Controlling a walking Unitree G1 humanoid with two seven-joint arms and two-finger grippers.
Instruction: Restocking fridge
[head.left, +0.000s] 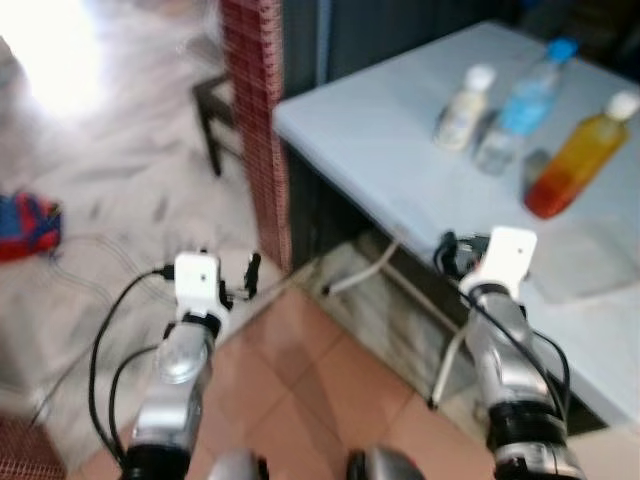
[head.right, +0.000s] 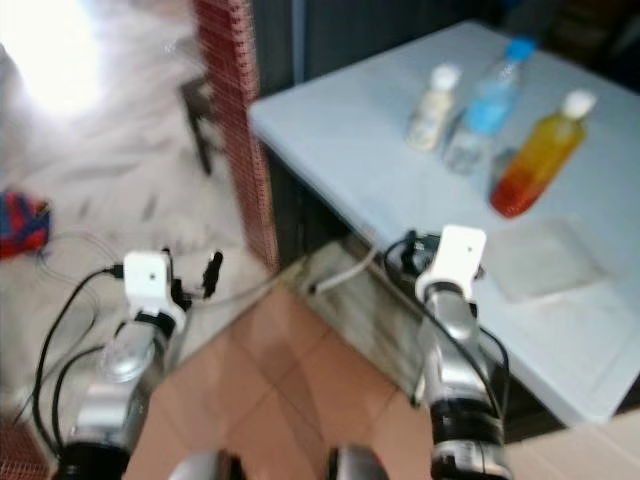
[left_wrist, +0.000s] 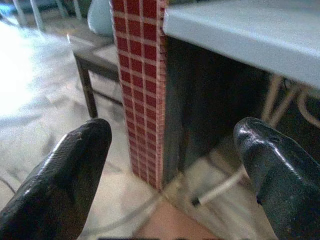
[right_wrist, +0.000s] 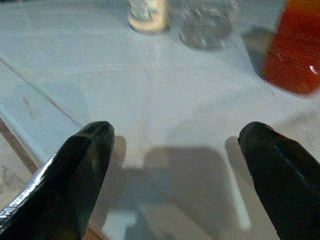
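Note:
Three bottles stand on a pale blue table (head.left: 370, 130): a cream bottle (head.left: 462, 108) with a white cap, a clear water bottle (head.left: 520, 108) with a blue cap, and an orange juice bottle (head.left: 575, 160) with a white cap. My right gripper (head.left: 447, 252) hovers over the table's near edge, open and holding nothing. Its wrist view has the cream bottle (right_wrist: 147, 12), the water bottle (right_wrist: 207, 22) and the juice bottle (right_wrist: 295, 55) a short way beyond the fingers (right_wrist: 70, 175). My left gripper (head.left: 250, 275) is open over the floor, facing a tiled pillar (left_wrist: 142, 85).
A red-and-white tiled pillar (head.left: 258, 120) stands at the table's left corner, with a dark stool (head.left: 215, 110) behind it. A red and blue bundle (head.left: 25, 225) and cables lie on the floor. A pale sheet (head.left: 585, 265) lies on the table.

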